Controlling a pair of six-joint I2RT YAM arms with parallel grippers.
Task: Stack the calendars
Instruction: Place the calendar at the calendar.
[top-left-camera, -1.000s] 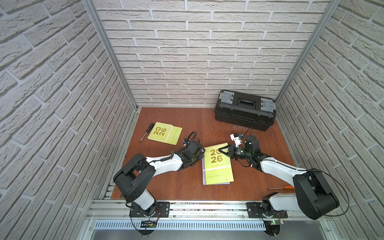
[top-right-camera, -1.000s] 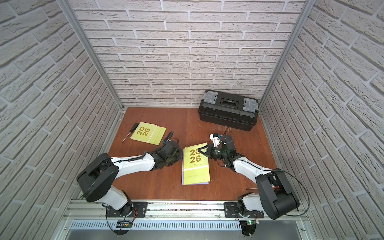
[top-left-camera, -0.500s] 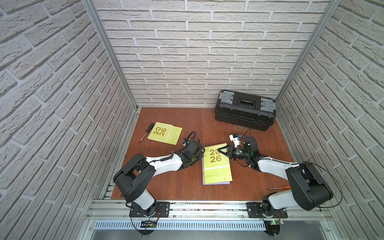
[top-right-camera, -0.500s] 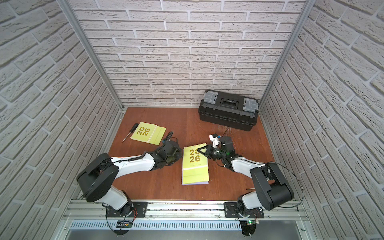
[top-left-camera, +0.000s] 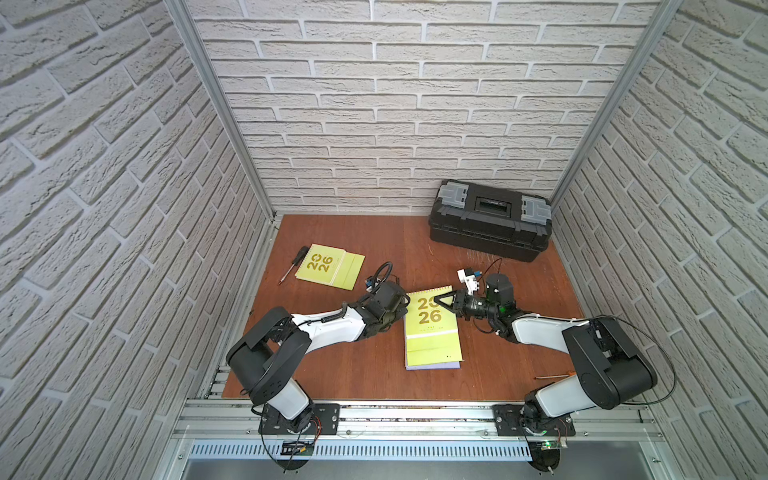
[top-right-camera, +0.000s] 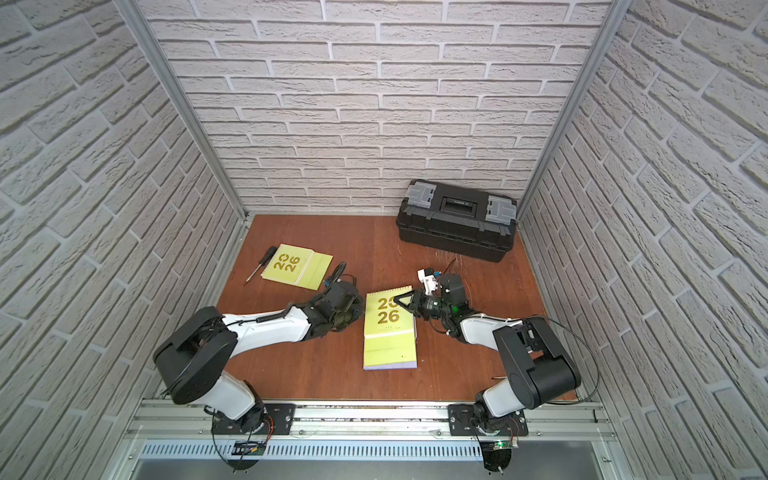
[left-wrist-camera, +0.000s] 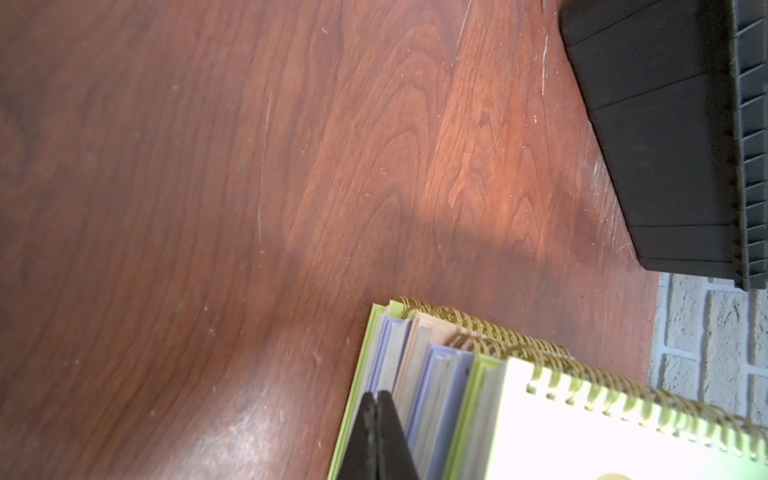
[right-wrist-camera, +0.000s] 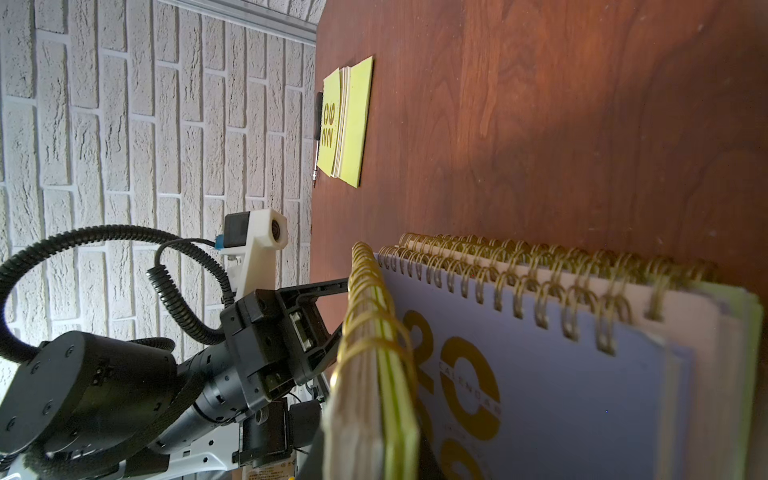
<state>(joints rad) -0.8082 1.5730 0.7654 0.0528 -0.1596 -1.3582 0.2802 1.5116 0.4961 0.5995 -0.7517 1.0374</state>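
Observation:
A stack of calendars lies mid-table, lime-green on top with gold "2026". My right gripper is shut on the top lime-green calendar at its spiral end and holds that edge raised off the lavender calendar below. My left gripper is shut and empty, its tips against the stack's left side, low down. A separate lime-green calendar lies flat at the back left.
The black toolbox stands at the back right against the wall. A black screwdriver lies next to the back-left calendar, and an orange-handled one near the front right. Brick walls close in three sides.
The right arm's elbow has swung in towards the middle, and the held calendar edge has crept slightly left. The left arm has not moved.

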